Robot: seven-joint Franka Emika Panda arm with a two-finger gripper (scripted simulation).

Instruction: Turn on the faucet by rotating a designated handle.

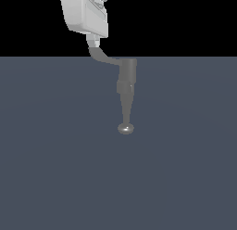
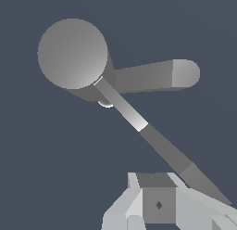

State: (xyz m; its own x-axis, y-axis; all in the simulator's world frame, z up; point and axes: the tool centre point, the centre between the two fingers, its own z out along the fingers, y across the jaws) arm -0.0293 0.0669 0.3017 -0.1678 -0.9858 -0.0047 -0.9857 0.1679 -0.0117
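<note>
- White robot gripper (image 1: pixel 94 40): at the lever's upturned tip; finger spread and grip cannot be told (fingers mostly hidden).
- Thin flat curved grey lever handle (image 1: pixel 105 58): directly below the gripper, running to the body.
- Small grey metallic cylindrical faucet (image 1: pixel 127 78): beyond the handle's far end, tapered lower stem ending in a shiny knob.
- Flat slate-grey floor (image 1: pixel 51 155): beneath.

A flat, bare slate-blue floor (image 1: pixel 55 178) fills the lower part of the exterior view. Above its straight far edge lies a plain black backdrop (image 1: pixel 185 20). Lighting is even and soft.

Bare simulated scene: flat grey floor (image 1: pixel 55 178), black backdrop (image 1: pixel 185 20).
</note>
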